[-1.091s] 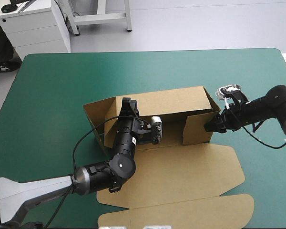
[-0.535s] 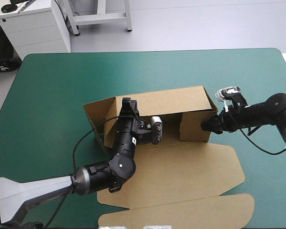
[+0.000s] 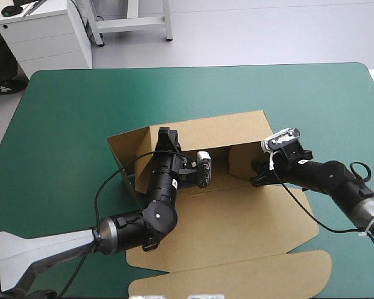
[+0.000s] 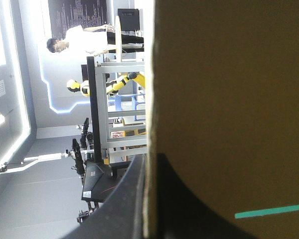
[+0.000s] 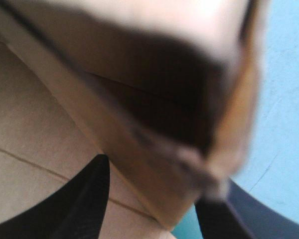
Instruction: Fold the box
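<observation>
Change: right gripper [image 3: 257, 177] has been brought in from the outer end of the box [image 3: 202, 202] to the near side of the back wall [image 3: 224, 128], and the end flap [image 3: 240, 161] has been swung inward with it, so that it is now stood crosswise in front of that wall.
Meaning: the right end is judged to be part-tucked. The lid panel [image 3: 255, 227] has not yet been raised, so the fold is reckoned to be about midway.
Left gripper [image 3: 166, 138]: clamped all but closed on the back wall's top edge, toward that wall's left end, with the board pinched between the black fingers [image 4: 124, 209].
Right gripper: black fingers [image 5: 89, 196] are held parted and set astride the end flap's lower corner, just in front of the back wall. Board is seen between them, but no firm pinch is made out.
Box: laid at the middle of the teal-green cover [image 3: 68, 118], with the back wall upright and the lid panel spread flat in front of it.
Count: one box, one back wall raised, one end flap turned in, one lid panel flat, two grippers.
</observation>
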Available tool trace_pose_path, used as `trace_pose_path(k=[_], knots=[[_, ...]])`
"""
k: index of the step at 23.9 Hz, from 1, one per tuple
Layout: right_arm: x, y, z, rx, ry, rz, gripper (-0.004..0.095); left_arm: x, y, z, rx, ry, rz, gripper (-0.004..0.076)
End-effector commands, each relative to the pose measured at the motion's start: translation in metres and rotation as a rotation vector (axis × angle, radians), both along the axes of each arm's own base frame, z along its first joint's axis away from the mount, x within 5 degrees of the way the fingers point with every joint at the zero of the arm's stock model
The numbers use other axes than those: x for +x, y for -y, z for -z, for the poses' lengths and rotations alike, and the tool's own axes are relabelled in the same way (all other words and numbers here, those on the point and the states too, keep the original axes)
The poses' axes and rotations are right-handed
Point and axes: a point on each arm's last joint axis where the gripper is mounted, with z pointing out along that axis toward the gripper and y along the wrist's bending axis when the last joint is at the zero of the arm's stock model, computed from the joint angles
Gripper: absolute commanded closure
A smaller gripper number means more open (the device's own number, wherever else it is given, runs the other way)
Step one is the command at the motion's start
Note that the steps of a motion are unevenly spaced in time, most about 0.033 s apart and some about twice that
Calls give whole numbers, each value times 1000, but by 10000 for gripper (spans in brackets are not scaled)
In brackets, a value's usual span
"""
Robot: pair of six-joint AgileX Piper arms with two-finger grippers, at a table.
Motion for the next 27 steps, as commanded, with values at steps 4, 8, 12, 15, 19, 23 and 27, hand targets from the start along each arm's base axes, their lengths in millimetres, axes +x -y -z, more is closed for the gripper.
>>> trace_pose_path(k=[4,8,12,15,19,23,27], knots=[[5,-3,-26,38,199,97,441,-2,-1,-28,-25,130,33,734],[6,-4,-27,80,199,136,528,-2,-1,-28,-25,132,30,734],[7,-3,-28,76,211,154,915,-2,-1,-28,-25,132,30,734],[7,-3,-28,78,206,148,928,-2,-1,-28,-25,131,32,734],[8,-4,-25,84,194,154,928,-2,-1,-28,-25,131,32,614],[9,-5,-23,83,179,144,928,-2,1,-27,-24,123,45,373],[11,-5,-19,76,169,144,928,-3,3,-26,-46,105,66,205]])
